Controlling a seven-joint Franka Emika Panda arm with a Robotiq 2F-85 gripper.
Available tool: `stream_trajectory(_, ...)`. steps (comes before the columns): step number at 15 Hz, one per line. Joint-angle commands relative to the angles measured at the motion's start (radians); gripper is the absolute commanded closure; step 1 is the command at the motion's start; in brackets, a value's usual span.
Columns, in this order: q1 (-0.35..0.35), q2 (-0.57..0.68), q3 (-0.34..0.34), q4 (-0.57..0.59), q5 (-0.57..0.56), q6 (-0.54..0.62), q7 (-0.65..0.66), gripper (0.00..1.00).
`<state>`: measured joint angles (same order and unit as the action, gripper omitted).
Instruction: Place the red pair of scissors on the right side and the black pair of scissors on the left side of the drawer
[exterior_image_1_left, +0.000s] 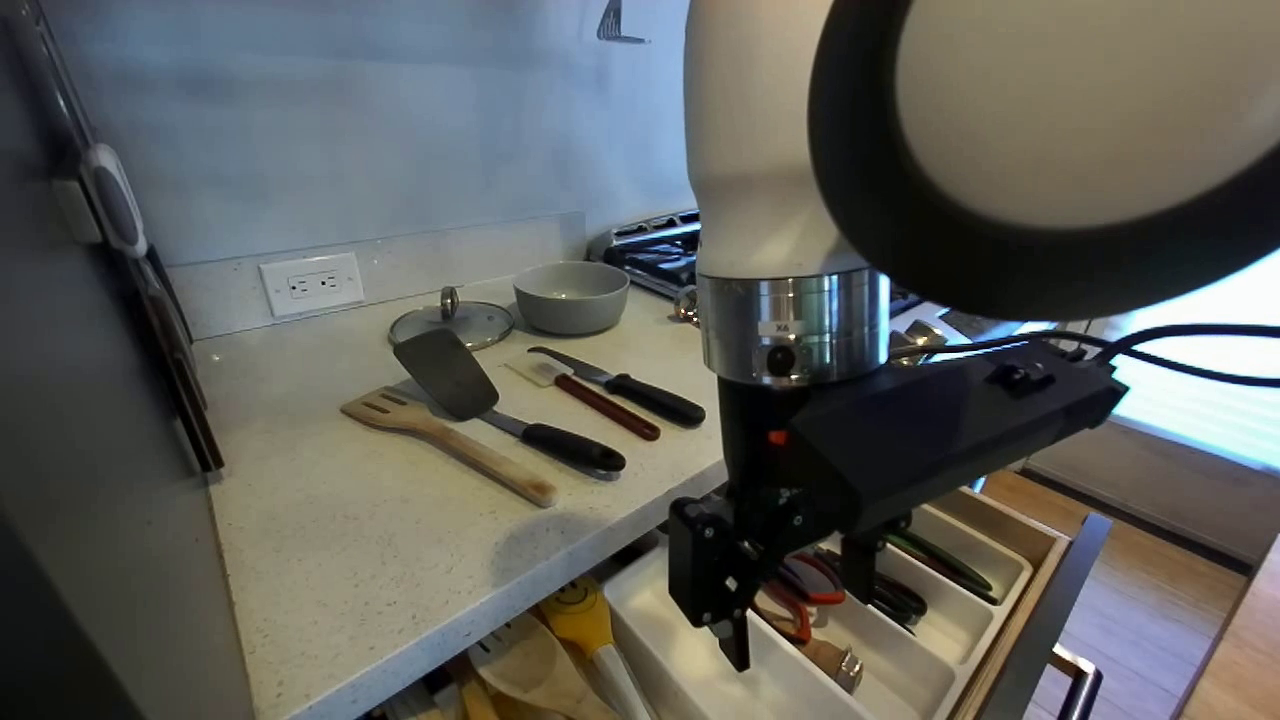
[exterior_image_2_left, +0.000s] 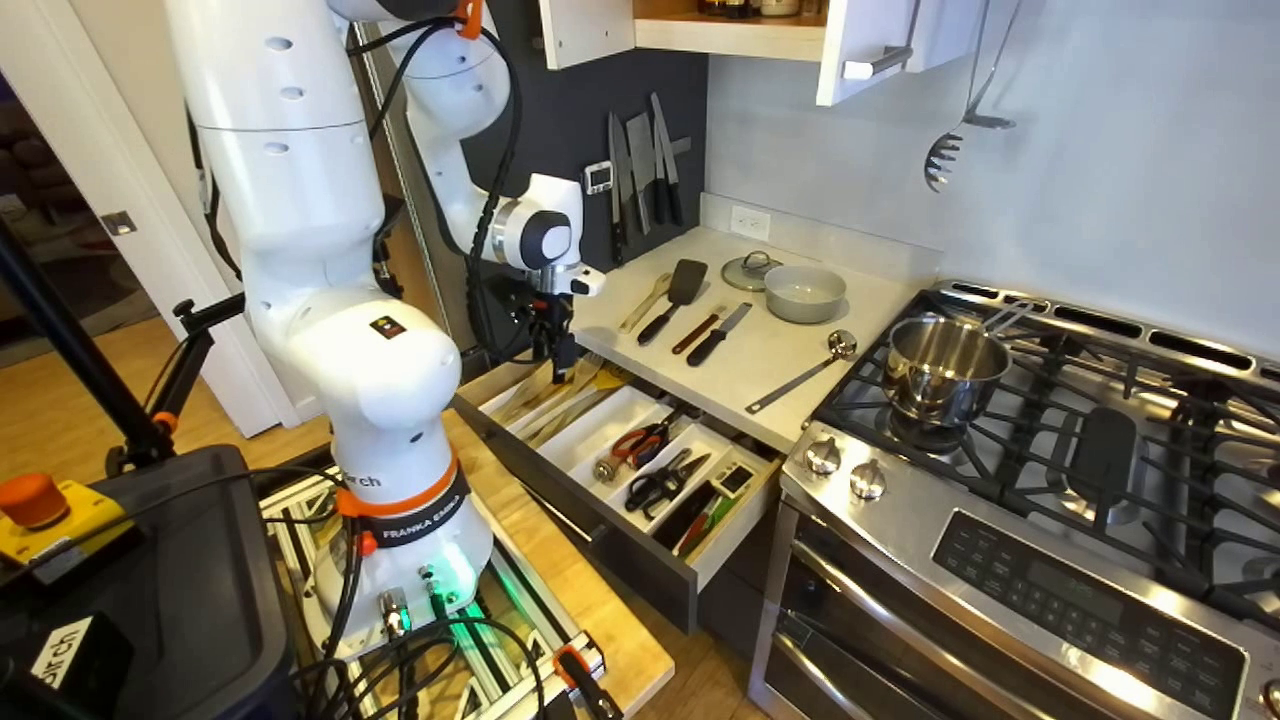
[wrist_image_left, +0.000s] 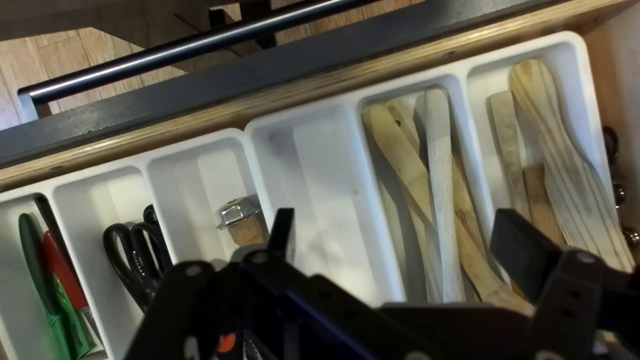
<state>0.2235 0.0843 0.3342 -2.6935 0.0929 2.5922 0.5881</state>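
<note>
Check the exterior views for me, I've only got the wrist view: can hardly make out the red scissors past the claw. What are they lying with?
Observer: In an exterior view, the red pair of scissors shares its drawer compartment with a wood-handled tool.
Operator: Which pair's nearer the stove?
Observer: The black pair of scissors, one compartment over on the stove side.

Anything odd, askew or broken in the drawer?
No spill or visible damage. Slightly odd: in the drawer, the red pair of scissors shares a compartment with a wood-and-metal utensil, so that slot seems mixed.
</note>
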Motion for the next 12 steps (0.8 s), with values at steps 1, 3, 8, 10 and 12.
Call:
stream_trajectory(1,0.03,0.001,-0.029,0.002,0.007,-0.002,-0.006,0.0)
stream_trajectory(3,0.028,-0.013,-0.033,-0.001,-0.002,0.006,-0.003,0.0)
stream_trajectory(8,0.036,0.064,-0.056,0.021,-0.051,0.126,-0.095,0.0)
stream_trajectory(10,0.044,0.092,-0.058,0.027,-0.053,0.155,-0.155,0.0)
stream_trajectory(12,0.05,0.117,-0.06,0.031,-0.043,0.179,-0.188,0.0)
